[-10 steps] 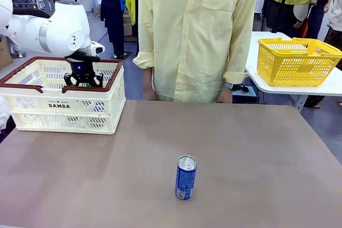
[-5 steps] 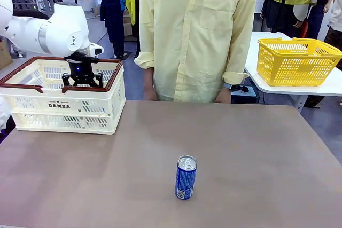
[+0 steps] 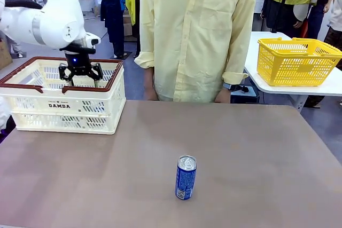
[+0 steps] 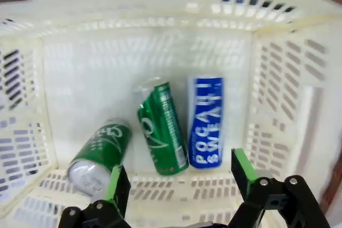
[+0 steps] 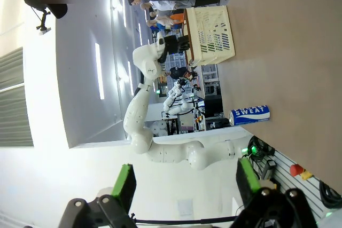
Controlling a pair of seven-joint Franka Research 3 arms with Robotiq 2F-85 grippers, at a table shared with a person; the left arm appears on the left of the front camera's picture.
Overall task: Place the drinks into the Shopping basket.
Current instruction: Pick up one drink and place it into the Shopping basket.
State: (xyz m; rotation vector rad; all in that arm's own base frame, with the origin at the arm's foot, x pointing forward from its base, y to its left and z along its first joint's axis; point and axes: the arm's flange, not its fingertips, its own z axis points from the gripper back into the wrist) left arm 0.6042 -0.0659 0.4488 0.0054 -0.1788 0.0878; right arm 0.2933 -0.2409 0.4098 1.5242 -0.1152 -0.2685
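Crate: we see the cream crate (image 3: 63, 105) with its red-brown rim at the table's (image 3: 256, 174) far left corner, "DAMDA" on its near wall
Inside the crate: in the left wrist view we count three cans lying on their sides on the slotted floor, two green cans (image 4: 163, 128) (image 4: 99, 152) and a blue can (image 4: 206, 122)
How they lie: the middle green can is just beside the blue one, roughly parallel to it; the other green can lies a little apart, its silver top towards the camera
Left gripper: we find the left gripper (image 3: 80, 76) above the crate's open top, jaws spread wide, nothing between the green pads (image 4: 116, 186)
Right gripper: the right gripper (image 5: 184, 182) has its fingers apart and holds nothing
Last can: we see one more blue can (image 3: 186, 178) standing upright on the table, near the front and middle, well apart from the crate
Yellow basket: a yellow basket (image 3: 297, 61) sits on a white side table (image 3: 256, 73) at the far right; we cannot tell what it holds
Person: a person in a pale yellow shirt (image 3: 197, 30) stands at the far edge
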